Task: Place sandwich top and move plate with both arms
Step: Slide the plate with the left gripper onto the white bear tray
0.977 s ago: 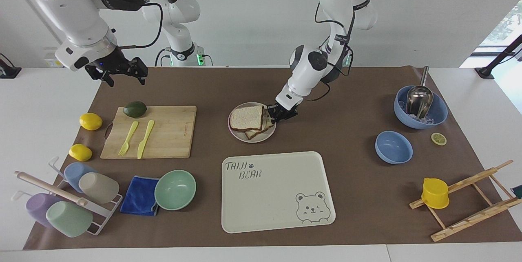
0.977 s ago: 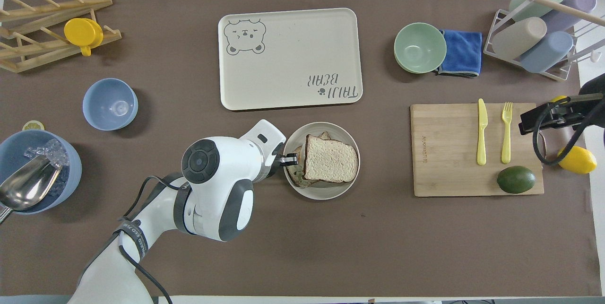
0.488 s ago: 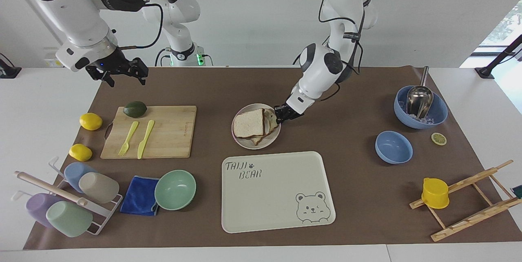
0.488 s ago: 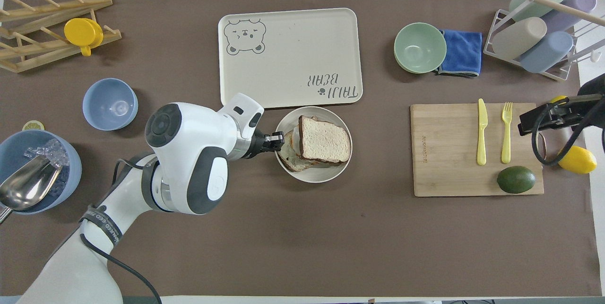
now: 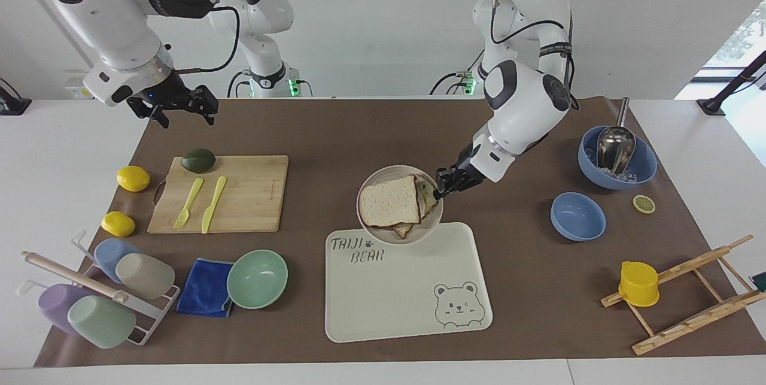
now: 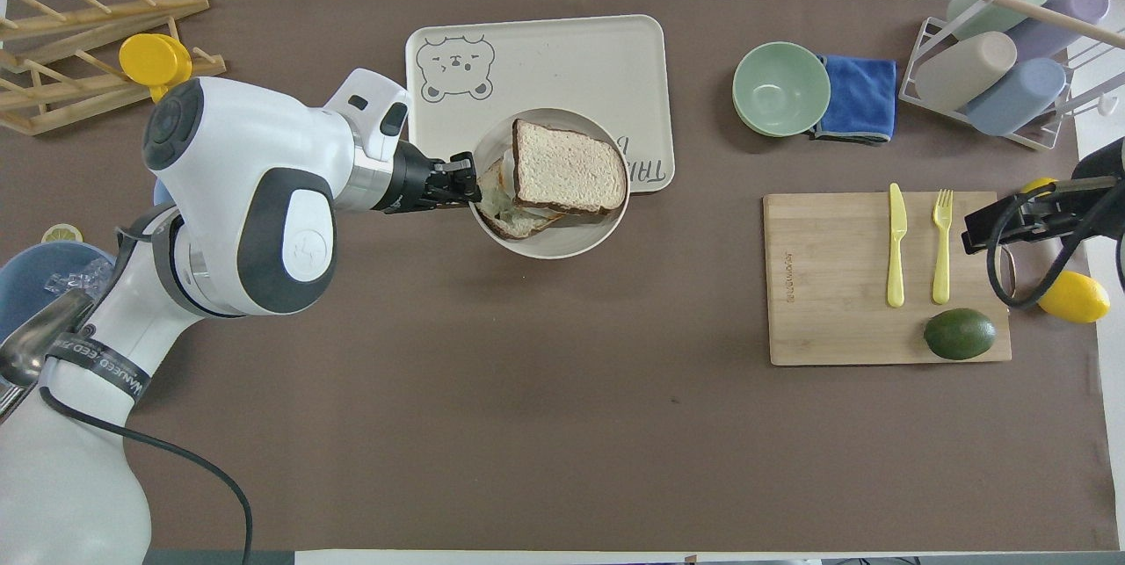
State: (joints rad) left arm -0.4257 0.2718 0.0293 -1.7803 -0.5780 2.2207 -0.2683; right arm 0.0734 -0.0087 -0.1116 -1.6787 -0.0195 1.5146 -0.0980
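Facing view: left gripper [image 5: 447, 184] is clamped on the rim of the plate [image 5: 368, 224] at the edge toward the left arm's end of the table, and the plate hangs in the air over the tray's [image 5: 413, 307] edge nearest the robots, part of it over the brown mat. The sandwich top [image 5: 390, 202] lies flat on the plate over the lower slices [image 5: 424, 196], so the placing step looks done and the plate move is the step in hand. Right gripper [image 5: 178, 103] hovers over the mat just outside the cutting board's [image 5: 251, 193] corner by the avocado [image 5: 198, 160], fingers apart, holding nothing; the right arm waits. Overhead view: left gripper [image 6: 457, 184] comes in from the side and pinches the plate [image 6: 549, 244] rim; the plate covers the tray's [image 6: 545, 55] printed lettering. The sandwich top [image 6: 569, 169] sits slightly askew on the stack. Right gripper [image 6: 1011, 218] shows at the picture's edge, over the cutting board's [image 6: 835, 284] end by the lemon [image 6: 1072, 297]. Judgement: the next move calls for carrying the plate level farther over the tray, lowering until it rests flat, then letting go. Risk: a one-sided rim grip can tilt the plate and slide the bread off.
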